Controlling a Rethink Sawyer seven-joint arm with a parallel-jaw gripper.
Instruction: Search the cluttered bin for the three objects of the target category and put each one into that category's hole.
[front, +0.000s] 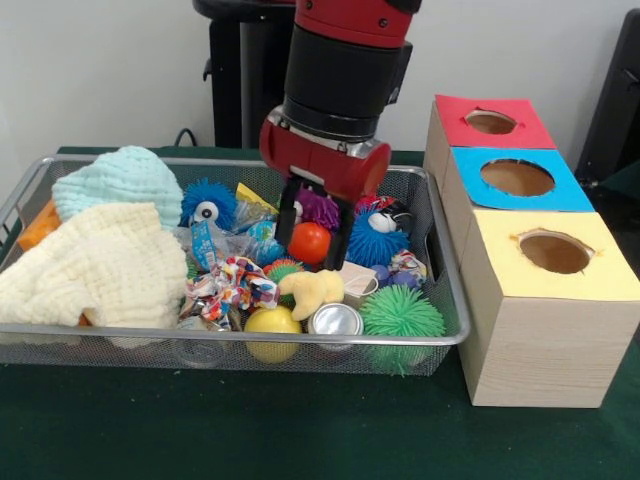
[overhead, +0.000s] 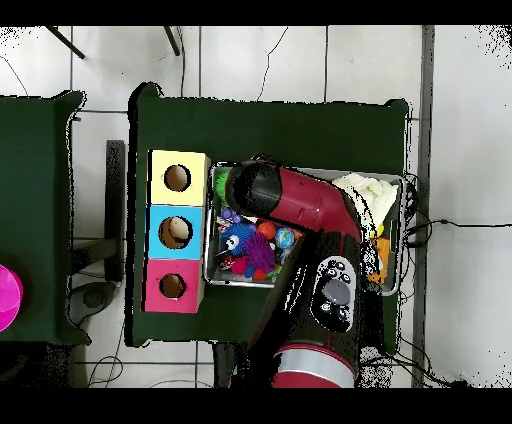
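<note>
The silver wire-mesh bin (front: 250, 335) lies on the green table, full of toys and cloths. My gripper (front: 309, 240) reaches down into its middle, and its black fingers sit on either side of an orange-red ball (front: 311, 244), wide open. Around it lie a purple spiky ball (front: 321, 208), two blue spiky balls (front: 208, 205) (front: 375, 241) and a green spiky ball (front: 400, 312). In the overhead view my arm (overhead: 300, 200) covers the gripper and much of the bin (overhead: 240, 283).
Three wooden boxes with holes stand beside the bin: red top (front: 490, 122), blue top (front: 517, 178), yellow top (front: 553, 252). In the bin lie a cream cloth (front: 105, 265), a mint cloth (front: 120, 180), a yellow ball (front: 272, 325), a silver can (front: 335, 322) and a yellow plush (front: 312, 290).
</note>
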